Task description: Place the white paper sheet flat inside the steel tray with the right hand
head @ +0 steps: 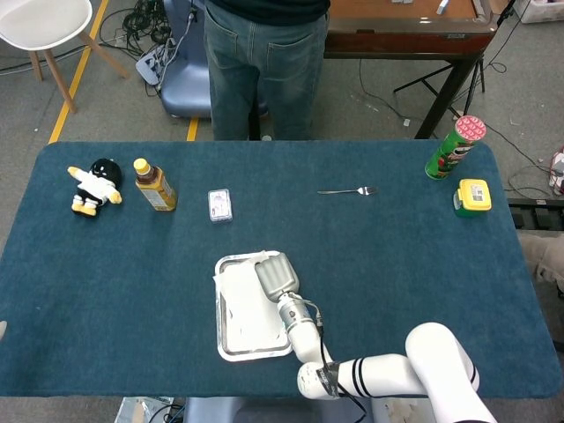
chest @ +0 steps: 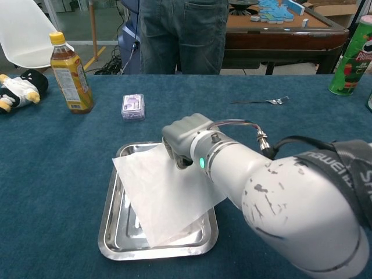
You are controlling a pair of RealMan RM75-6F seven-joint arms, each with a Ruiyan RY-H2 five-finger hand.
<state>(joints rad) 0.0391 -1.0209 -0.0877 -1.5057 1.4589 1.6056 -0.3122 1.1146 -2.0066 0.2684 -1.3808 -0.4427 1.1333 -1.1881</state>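
Observation:
The steel tray [chest: 110,229] [head: 224,344] lies on the blue table in front of me. A white paper sheet [chest: 163,195] [head: 240,295] hangs tilted over it, its lower corner down in the tray and its right edge past the tray's right rim. My right hand [chest: 185,136] [head: 275,275] grips the sheet's upper corner in a closed fist above the tray's far right corner. Only the tip of my left hand shows, at the head view's left edge.
A tea bottle [chest: 70,73], a plush toy [chest: 17,89] and a small clear box [chest: 133,107] stand at the left. A fork [chest: 260,101], a green chip can [chest: 349,57] and a yellow box [head: 472,196] are at the right. A person [chest: 181,32] stands behind the table.

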